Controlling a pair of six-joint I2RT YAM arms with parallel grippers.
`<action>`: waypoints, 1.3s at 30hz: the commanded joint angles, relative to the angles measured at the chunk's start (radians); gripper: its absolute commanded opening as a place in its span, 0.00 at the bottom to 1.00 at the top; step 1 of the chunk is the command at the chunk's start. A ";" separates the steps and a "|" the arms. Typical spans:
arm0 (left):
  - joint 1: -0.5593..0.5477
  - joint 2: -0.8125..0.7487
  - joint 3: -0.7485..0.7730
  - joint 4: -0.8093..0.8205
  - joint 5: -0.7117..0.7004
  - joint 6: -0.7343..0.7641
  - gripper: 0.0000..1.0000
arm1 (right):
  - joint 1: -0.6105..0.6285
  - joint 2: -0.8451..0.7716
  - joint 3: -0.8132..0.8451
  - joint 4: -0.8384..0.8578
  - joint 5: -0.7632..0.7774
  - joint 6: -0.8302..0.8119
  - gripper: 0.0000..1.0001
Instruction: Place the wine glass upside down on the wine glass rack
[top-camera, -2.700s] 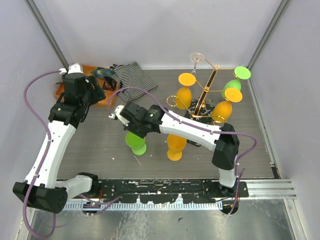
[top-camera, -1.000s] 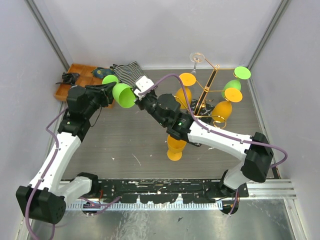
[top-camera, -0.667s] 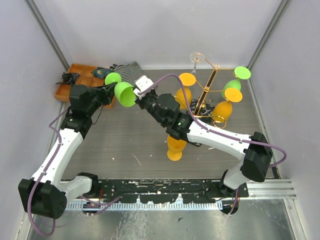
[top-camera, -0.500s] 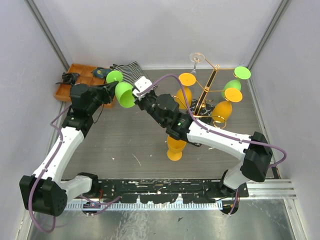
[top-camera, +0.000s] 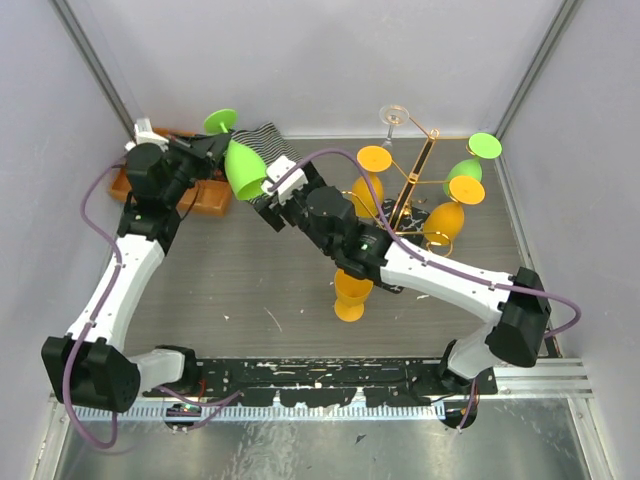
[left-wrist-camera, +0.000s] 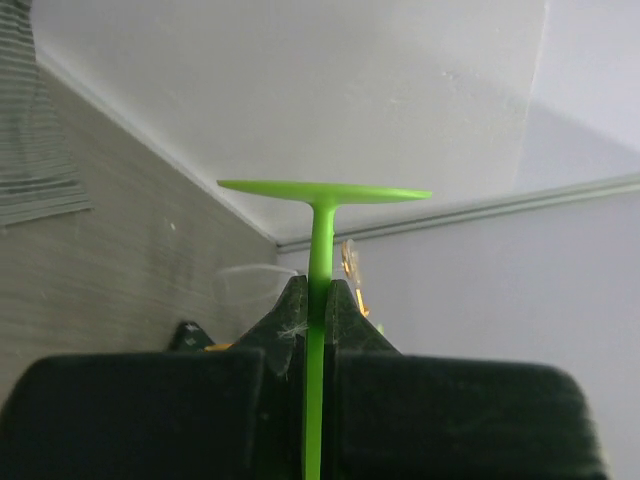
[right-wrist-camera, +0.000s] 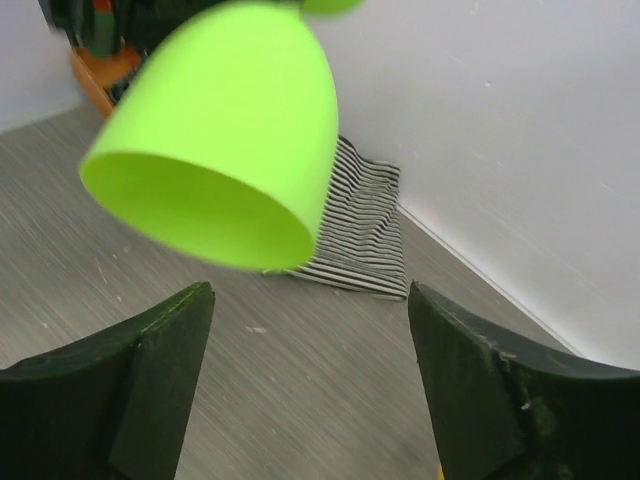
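A green wine glass (top-camera: 243, 170) hangs in the air at the back left, foot (top-camera: 220, 121) up and bowl mouth facing down and right. My left gripper (top-camera: 207, 152) is shut on its thin stem (left-wrist-camera: 318, 250), just under the flat foot (left-wrist-camera: 325, 190). The right gripper (top-camera: 268, 198) stands open just below and right of the bowl (right-wrist-camera: 215, 160), its fingers (right-wrist-camera: 165, 370) apart from the glass and nothing between them. The gold wine glass rack (top-camera: 412, 190) stands at the back right on a black base (top-camera: 400, 228), with orange and green glasses hanging upside down from its arms.
An orange glass (top-camera: 350, 290) stands upright on the table in front of the rack. A clear glass (top-camera: 393, 118) sits at the rack's top. A striped cloth (top-camera: 262, 140) (right-wrist-camera: 360, 235) lies at the back, and a wooden tray (top-camera: 195, 198) at the left wall.
The right gripper has opened and let go of the green bowl. The left gripper has shut on the stem and swung the glass up and back, foot uppermost.
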 joint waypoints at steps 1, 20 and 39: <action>0.007 0.007 0.097 0.087 0.060 0.382 0.00 | 0.005 -0.086 0.086 -0.161 0.067 -0.035 0.87; -0.355 0.012 -0.284 0.829 0.167 1.178 0.00 | -0.376 -0.152 0.370 -0.527 0.025 0.169 1.00; -0.638 -0.029 -0.467 0.936 0.105 1.296 0.00 | -0.495 -0.142 0.389 -0.549 -0.018 0.147 1.00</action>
